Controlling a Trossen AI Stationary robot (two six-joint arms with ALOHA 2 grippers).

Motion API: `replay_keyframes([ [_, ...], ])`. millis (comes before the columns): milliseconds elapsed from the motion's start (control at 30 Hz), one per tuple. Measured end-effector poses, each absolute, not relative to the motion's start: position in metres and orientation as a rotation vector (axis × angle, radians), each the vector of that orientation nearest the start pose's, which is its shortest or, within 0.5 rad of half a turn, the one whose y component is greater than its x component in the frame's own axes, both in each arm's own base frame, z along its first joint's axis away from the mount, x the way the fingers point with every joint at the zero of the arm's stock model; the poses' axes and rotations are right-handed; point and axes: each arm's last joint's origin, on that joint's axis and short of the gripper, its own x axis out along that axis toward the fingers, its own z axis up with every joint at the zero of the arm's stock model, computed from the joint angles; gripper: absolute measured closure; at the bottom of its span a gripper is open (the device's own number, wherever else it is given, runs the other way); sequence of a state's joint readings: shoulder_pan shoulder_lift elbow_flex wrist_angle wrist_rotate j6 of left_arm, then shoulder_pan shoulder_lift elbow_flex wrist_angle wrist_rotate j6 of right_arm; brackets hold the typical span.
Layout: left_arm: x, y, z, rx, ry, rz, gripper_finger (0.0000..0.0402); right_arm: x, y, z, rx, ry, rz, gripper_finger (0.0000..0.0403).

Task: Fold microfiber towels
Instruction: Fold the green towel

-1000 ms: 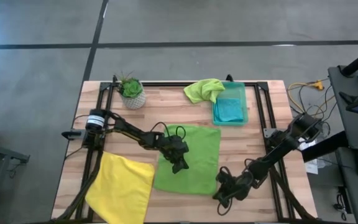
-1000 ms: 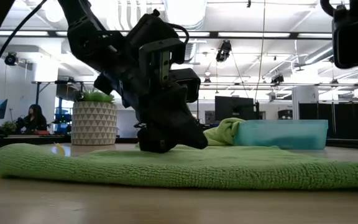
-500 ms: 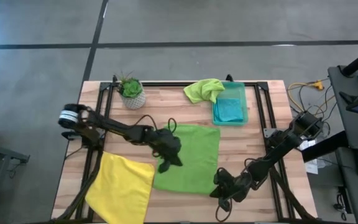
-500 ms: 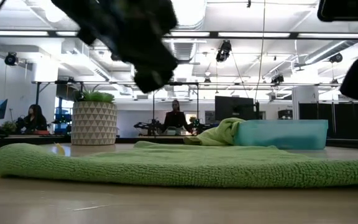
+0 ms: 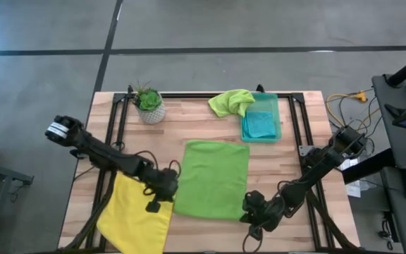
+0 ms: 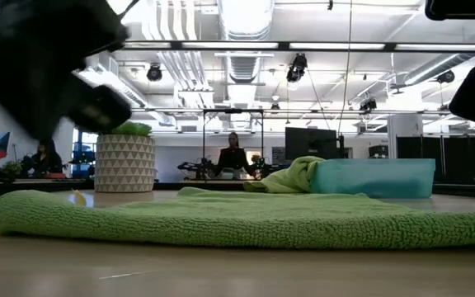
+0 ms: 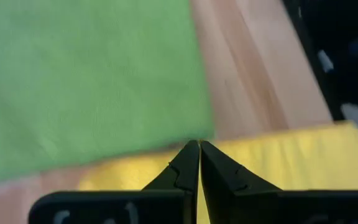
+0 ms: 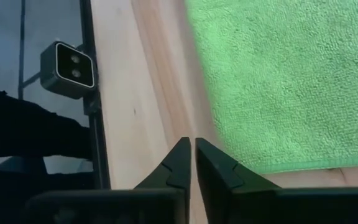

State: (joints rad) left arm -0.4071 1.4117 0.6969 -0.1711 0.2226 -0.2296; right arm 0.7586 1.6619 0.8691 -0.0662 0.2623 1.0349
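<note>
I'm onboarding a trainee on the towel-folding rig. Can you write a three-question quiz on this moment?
1. True or false: the flat lime-green microfiber towel lies spread mid-table.
2. Which towel does the left gripper hang over? A) teal B) bright yellow microfiber towel C) crumpled lime-green
3. Fill in: the folded teal towel lies inside the translucent green plastic ____.

Key: 1 true. 2 B. 3 bin. Both grippers are shut and empty; the right gripper waits at the flat towel's near right corner.
</note>
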Motion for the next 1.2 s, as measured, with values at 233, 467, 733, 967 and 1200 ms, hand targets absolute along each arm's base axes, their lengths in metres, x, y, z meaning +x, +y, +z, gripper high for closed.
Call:
replay_keyframes([
  [233, 0.228, -0.138, 0.168, 0.008, 0.894, -0.453, 0.0401, 0.242, 0.219, 0.169, 0.448, 0.872, 0.089, 0.0315],
  [467, 0.233, -0.155, 0.158, 0.036, 0.817, -0.429, 0.0402, 0.239, 0.214, 0.163, 0.194, 0.896, 0.135, 0.0259],
  [733, 0.242, -0.160, 0.142, 0.003, 0.875, -0.397, 0.0340, 0.245, 0.201, 0.159, 0.072, 0.887, 0.116, 0.0234],
  [967, 0.247, -0.164, 0.140, -0.045, 0.887, -0.374, 0.0235, 0.246, 0.196, 0.156, 0.076, 0.891, 0.103, 0.0238],
  [1200, 0.251, -0.167, 0.130, -0.096, 0.929, -0.333, 0.0193, 0.243, 0.202, 0.157, 0.089, 0.893, 0.154, 0.0248],
])
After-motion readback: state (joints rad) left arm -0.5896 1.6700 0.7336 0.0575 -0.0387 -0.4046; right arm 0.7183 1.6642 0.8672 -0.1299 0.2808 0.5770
